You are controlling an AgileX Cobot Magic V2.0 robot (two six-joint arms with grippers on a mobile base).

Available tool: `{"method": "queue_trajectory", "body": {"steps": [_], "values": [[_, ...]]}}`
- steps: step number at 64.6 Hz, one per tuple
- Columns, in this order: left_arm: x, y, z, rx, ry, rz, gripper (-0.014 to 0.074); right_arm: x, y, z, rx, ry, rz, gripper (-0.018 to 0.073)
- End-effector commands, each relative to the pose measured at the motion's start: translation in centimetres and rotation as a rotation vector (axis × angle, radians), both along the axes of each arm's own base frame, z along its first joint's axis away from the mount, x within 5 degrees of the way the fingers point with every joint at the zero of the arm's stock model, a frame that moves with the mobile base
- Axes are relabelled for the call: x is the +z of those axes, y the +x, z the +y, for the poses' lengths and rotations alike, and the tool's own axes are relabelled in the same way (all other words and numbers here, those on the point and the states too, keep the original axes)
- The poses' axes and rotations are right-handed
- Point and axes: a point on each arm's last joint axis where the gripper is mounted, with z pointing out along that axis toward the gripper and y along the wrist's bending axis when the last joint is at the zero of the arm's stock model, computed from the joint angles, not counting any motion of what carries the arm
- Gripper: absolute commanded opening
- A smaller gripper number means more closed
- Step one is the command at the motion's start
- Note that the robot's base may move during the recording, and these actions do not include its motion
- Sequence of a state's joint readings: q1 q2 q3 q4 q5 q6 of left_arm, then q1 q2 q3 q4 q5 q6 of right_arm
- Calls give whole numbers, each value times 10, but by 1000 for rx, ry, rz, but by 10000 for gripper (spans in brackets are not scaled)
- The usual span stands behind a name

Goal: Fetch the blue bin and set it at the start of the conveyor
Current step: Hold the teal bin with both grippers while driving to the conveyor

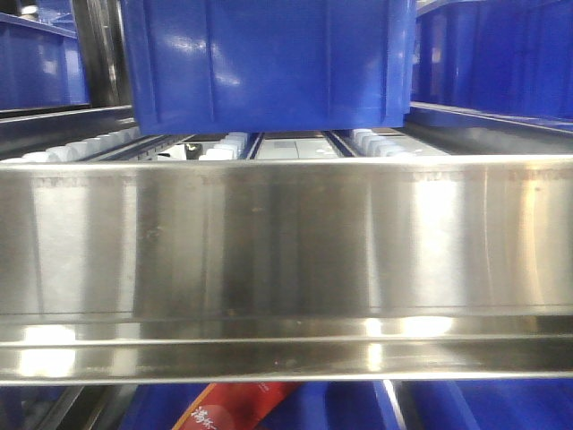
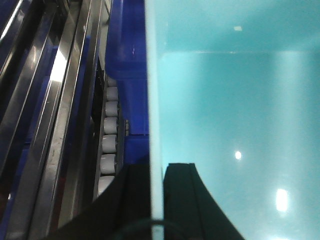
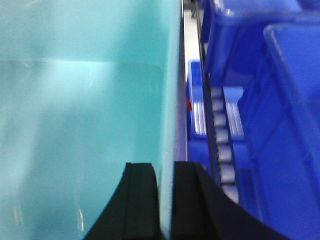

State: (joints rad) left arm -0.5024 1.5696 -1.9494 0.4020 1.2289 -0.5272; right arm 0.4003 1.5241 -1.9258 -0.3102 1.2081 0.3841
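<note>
Blue bin fills both wrist views, empty, pale aqua interior with glare spots. Left gripper clamped narrow on the bin's left wall, one black finger outside, one inside. Right gripper pinches the right wall the same way. Bin held between the two, beside white rollers and dark blue crates. Front view: steel shelf near, several dark blue crates on roller tracks beyond.

Warehouse: roller racks, blue crates
</note>
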Motion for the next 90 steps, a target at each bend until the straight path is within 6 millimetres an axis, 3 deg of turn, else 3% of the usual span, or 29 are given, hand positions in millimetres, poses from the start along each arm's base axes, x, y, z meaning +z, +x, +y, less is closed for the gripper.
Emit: {"method": "queue_trajectory", "body": {"steps": [1,90], "values": [[11,-5,3,-2,8,-62,-111,15,-4,-5,3,-26,-101,-162],[11,-5,3,-2,8,-62,-111,16,-6,1,43,44,-93,-162]]}}
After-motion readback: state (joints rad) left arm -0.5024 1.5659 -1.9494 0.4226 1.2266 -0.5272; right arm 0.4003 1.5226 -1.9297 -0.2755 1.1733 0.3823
